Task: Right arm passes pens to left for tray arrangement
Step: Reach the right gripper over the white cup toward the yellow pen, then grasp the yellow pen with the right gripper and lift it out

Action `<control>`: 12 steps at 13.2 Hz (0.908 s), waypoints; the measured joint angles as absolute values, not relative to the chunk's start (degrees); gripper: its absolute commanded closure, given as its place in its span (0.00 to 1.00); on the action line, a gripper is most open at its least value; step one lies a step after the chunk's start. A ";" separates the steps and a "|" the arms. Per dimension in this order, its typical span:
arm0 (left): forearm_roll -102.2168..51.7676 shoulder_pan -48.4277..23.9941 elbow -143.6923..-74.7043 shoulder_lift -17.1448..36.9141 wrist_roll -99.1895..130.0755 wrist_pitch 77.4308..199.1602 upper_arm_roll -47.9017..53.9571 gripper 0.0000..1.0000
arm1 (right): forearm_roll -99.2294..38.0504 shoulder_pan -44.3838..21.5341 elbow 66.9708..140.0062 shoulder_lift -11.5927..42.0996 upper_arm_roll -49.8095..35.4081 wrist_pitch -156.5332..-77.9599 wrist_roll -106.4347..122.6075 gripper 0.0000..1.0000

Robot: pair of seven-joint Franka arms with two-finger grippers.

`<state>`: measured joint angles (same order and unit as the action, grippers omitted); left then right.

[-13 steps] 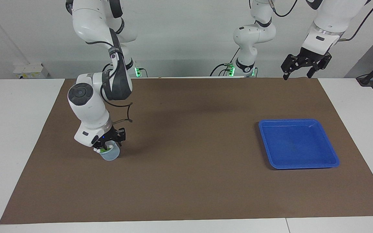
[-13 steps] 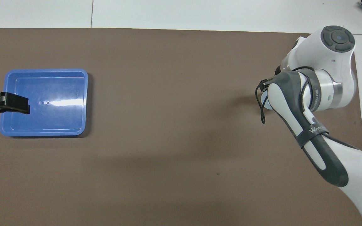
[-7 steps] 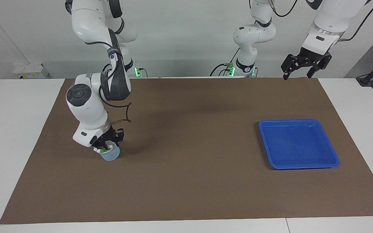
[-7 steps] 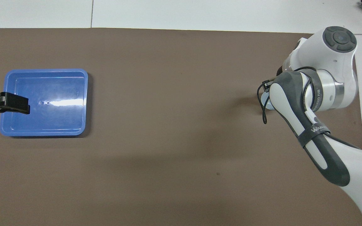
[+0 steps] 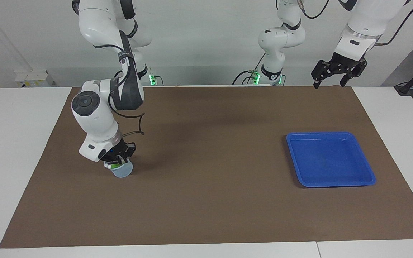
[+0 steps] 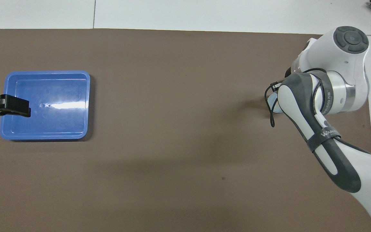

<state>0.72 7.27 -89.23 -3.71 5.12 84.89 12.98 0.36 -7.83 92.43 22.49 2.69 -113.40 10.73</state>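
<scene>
My right gripper (image 5: 119, 161) reaches down into the mouth of a small translucent cup (image 5: 122, 171) toward the right arm's end of the mat. It is shut among the pens' tops. A green pen (image 5: 115, 165) with a pale end pokes out at the rim beside the fingers. I cannot see whether a pen sits between them. In the overhead view the right arm hides its gripper and only an edge of the cup (image 6: 271, 103) shows. The blue tray (image 5: 330, 161) (image 6: 60, 122) lies toward the left arm's end. My left gripper (image 5: 329, 84) (image 6: 11, 108) waits open, raised, with nothing in it.
A brown mat (image 5: 210, 179) covers the table's middle, with bare white table (image 5: 13, 143) around it. A thin black cable (image 5: 140, 125) loops beside the right wrist.
The right gripper's fingers have closed at the cup's mouth, and its wrist has shifted slightly toward the right arm's end. The left arm has stayed still.
</scene>
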 measured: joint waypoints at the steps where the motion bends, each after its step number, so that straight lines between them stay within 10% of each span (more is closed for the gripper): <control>1: 0.72 7.27 -89.23 -3.71 5.11 84.89 12.98 0.00 | 0.36 -7.83 92.41 22.44 2.69 -113.16 10.73 1.00; 12: 0.72 7.23 -89.23 -3.71 4.98 84.89 13.34 0.00 | 0.43 -8.06 91.31 15.30 2.60 -105.08 10.84 1.00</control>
<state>0.72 7.23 -89.23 -3.71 4.98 84.89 13.34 0.43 -8.06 91.31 15.30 2.60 -105.08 10.84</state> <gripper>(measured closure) 0.000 0.819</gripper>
